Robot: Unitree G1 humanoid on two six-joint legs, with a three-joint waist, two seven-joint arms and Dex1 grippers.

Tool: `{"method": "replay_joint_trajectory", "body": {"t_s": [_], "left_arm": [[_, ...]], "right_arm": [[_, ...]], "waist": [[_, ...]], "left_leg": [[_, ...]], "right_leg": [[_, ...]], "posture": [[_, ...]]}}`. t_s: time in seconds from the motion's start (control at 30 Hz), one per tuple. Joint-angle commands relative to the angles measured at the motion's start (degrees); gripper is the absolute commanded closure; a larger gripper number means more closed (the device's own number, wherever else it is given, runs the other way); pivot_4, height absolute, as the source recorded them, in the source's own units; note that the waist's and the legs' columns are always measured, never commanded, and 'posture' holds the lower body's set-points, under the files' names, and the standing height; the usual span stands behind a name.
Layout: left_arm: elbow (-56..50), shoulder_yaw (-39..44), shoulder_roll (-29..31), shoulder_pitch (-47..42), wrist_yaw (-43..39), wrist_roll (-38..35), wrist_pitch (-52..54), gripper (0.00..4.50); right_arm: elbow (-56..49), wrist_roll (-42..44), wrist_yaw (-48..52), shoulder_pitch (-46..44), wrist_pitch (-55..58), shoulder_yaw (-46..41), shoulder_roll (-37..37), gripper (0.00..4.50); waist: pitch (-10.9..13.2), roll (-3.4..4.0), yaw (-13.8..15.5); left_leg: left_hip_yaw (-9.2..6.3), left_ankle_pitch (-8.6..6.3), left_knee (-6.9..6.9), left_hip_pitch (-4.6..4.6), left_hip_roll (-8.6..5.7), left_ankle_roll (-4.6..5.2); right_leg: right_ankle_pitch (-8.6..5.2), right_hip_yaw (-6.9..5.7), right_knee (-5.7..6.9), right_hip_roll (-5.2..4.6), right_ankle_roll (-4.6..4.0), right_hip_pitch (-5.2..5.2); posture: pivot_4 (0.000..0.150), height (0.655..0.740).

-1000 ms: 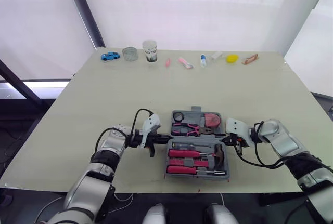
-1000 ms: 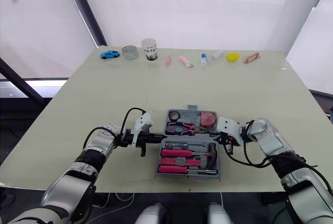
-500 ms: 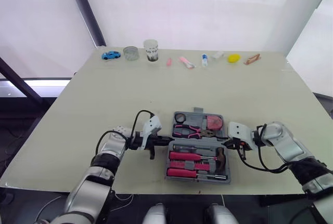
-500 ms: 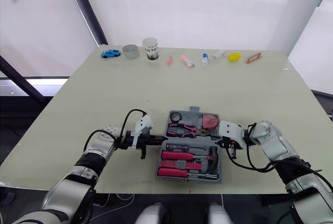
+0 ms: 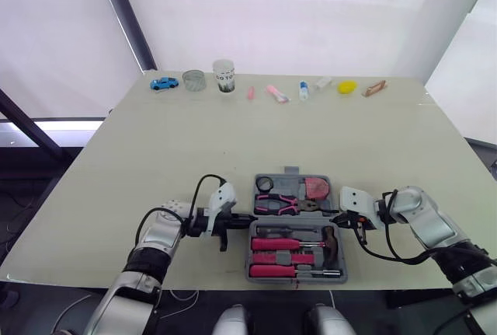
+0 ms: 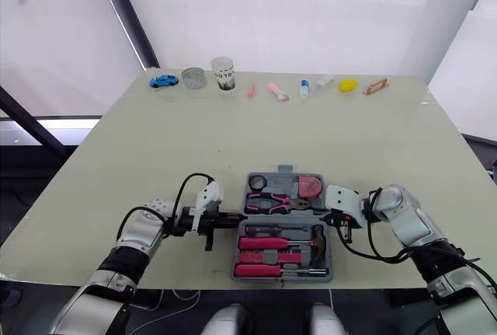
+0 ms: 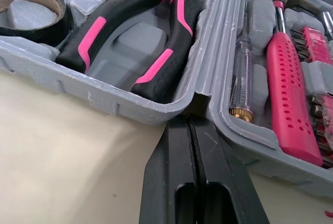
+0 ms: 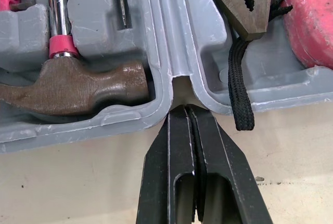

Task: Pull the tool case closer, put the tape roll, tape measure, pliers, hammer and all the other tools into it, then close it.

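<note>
L claw [image 7: 192, 119] + R claw [image 8: 186, 108] pinched shut, empty, tips in case [image 5: 290, 172] hinge notches | imo drag near evenly, else it twists

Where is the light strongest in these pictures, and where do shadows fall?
Left eye view: the white blinds behind the table glow brightest. Left wrist view: the tool case casts a soft shadow on the table beside it.
</note>
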Motion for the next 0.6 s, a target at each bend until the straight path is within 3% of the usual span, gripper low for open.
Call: {"method": "replay_joint_trajectory", "body": {"t_s": [0.03,0.6], "left_arm": [[-1.8,-1.7,-0.6,1.4,-0.8,0.0,0.7,4.50],[-2.8,-0.8,0.3,3.8,0.7,-0.4,0.0,4.50]], "right_arm": [[-2.8,0.8,1.6,0.8,0.4,1.6,1.0,4.48],[-4.3,0.5,0.2,2.0,2.0,1.1,1.1,4.48]], "waist": [[0.0,0.00,0.0],[0.0,0.01,0.0]], "left_leg": [[0.01,0.00,0.00,0.00,0.00,0.00],[0.03,0.00,0.00,0.07,0.00,0.00]], "right_leg": [[0.00,0.00,0.00,0.00,0.00,0.00],[0.00,0.03,0.05,0.01,0.00,0.02]], "posture": [[0.150,0.7400],[0.150,0.7400]]}}
